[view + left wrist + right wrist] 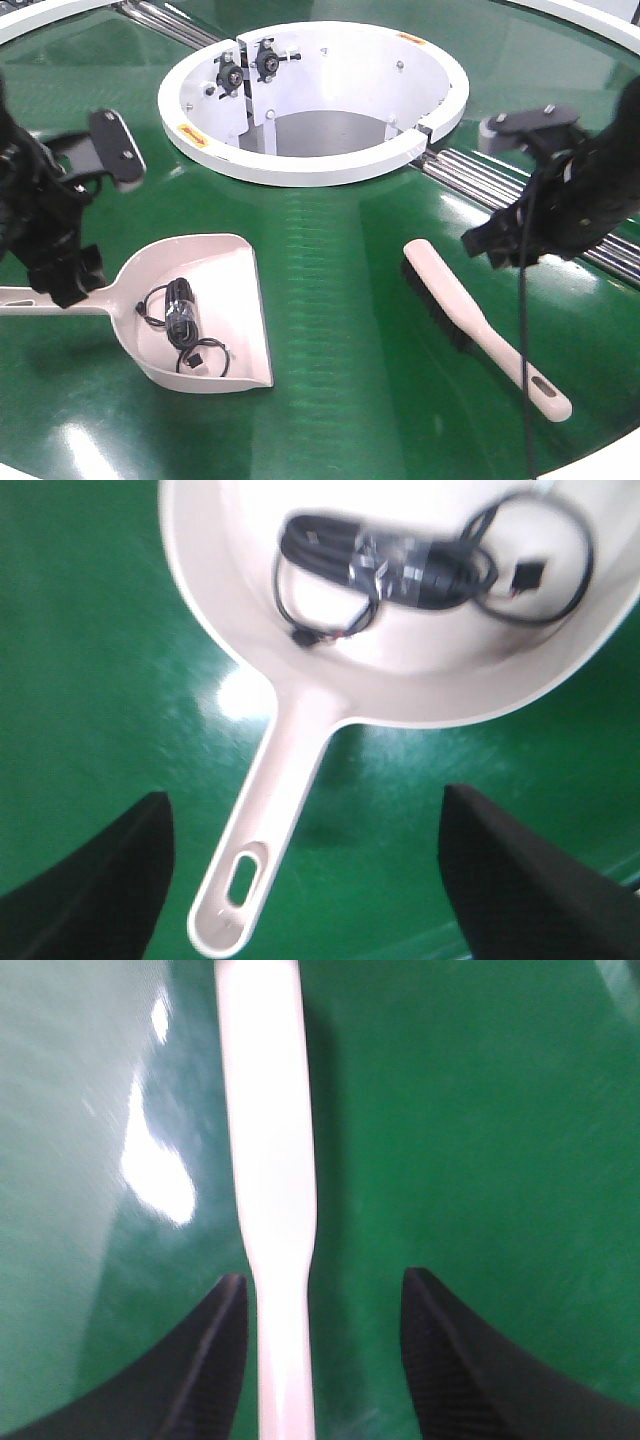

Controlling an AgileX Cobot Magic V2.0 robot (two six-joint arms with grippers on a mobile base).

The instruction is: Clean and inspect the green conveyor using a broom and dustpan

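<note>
Both my claws are open right now, holding nothing. My right claw [318, 1360] sits over the broom [268, 1160], its pale handle running straight up between the two fingers but hugging the left finger [205, 1360] way closer than the other one. If I were doing this properly, I'd nudge a bit left so the handle sits centred, drop until the fingers bracket it, then squeeze mid-handle so it doesn't pivot when the bristles drag.

My left claw [300, 870] hovers above the dustpan [400, 670], handle end poking toward me between the fingers, slightly left of centre. There's a bundled black cable [410, 565] lying in the scoop, so I'd lift level or it slides out.

From the front, both tools lie flat on the conveyor [340, 300], dustpan under my left claw, broom below and inward of my right.

Neither claw touches the belt. The front view cuts off the dustpan handle end behind my left arm. Whether any debris is left on the belt is hard to say with that glare.
</note>
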